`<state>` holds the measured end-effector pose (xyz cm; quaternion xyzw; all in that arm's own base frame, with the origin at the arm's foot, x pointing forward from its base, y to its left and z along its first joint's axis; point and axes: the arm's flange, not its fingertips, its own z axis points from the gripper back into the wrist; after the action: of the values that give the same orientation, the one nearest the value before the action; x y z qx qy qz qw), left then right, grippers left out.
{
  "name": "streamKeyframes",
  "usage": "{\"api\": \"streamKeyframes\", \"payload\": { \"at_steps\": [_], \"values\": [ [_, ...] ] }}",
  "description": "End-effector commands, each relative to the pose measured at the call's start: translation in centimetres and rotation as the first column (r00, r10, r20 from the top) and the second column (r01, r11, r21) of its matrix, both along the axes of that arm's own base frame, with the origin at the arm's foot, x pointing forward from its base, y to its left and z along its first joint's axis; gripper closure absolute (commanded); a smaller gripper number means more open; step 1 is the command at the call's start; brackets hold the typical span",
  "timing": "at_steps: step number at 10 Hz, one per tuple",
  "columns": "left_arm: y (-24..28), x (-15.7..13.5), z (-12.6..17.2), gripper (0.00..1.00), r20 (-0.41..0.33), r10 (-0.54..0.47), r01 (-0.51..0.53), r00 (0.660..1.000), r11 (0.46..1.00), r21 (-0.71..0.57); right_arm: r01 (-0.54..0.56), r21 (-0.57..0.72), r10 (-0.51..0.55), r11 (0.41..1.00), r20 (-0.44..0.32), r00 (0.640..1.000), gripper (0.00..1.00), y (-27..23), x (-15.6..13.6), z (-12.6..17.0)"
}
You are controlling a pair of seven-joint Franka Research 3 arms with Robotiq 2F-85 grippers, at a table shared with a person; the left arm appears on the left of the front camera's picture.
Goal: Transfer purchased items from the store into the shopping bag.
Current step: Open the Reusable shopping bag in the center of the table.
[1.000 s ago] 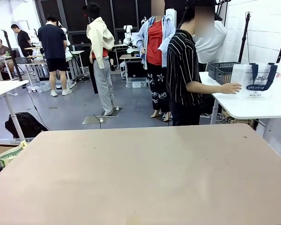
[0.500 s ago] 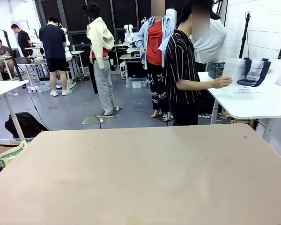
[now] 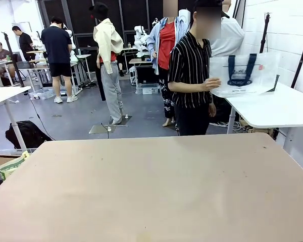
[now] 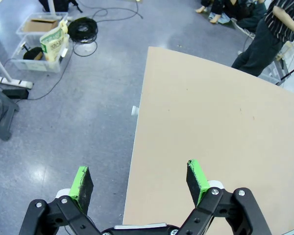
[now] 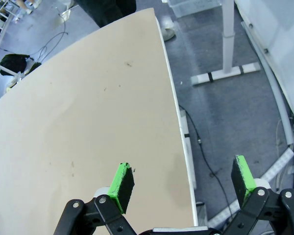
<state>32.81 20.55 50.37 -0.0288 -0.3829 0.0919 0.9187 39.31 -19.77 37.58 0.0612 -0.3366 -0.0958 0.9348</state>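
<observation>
Shopping bag (image 3: 242, 74) now lifted off side table (image 3: 278, 108), in person's hand (image 3: 210, 84) — left fingers (image 4: 81, 182), right fingers (image 5: 121, 185) both wide

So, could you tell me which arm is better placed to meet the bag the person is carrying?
Probably the right. The person holds the shopping bag up beyond the far right of the table, on the right arm's side. The right gripper and left gripper are both open and empty, so nearness decides.
</observation>
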Motion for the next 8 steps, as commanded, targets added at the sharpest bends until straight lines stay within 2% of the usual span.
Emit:
{"api": "streamKeyframes", "payload": {
  "at_steps": [1, 8],
  "values": [
    [0.05, -0.06, 0.12, 0.00, 0.003, 0.006, -0.006, 1.000, 1.000, -0.002, 0.004, -0.010, -0.004, 1.000, -0.004, 1.000, 0.00, 0.26, -0.29, 0.17],
    [0.05, -0.06, 0.12, 0.00, 0.003, 0.006, -0.006, 1.000, 1.000, -0.002, 0.004, -0.010, -0.004, 1.000, -0.004, 1.000, 0.00, 0.26, -0.29, 0.17]
  ]
}}
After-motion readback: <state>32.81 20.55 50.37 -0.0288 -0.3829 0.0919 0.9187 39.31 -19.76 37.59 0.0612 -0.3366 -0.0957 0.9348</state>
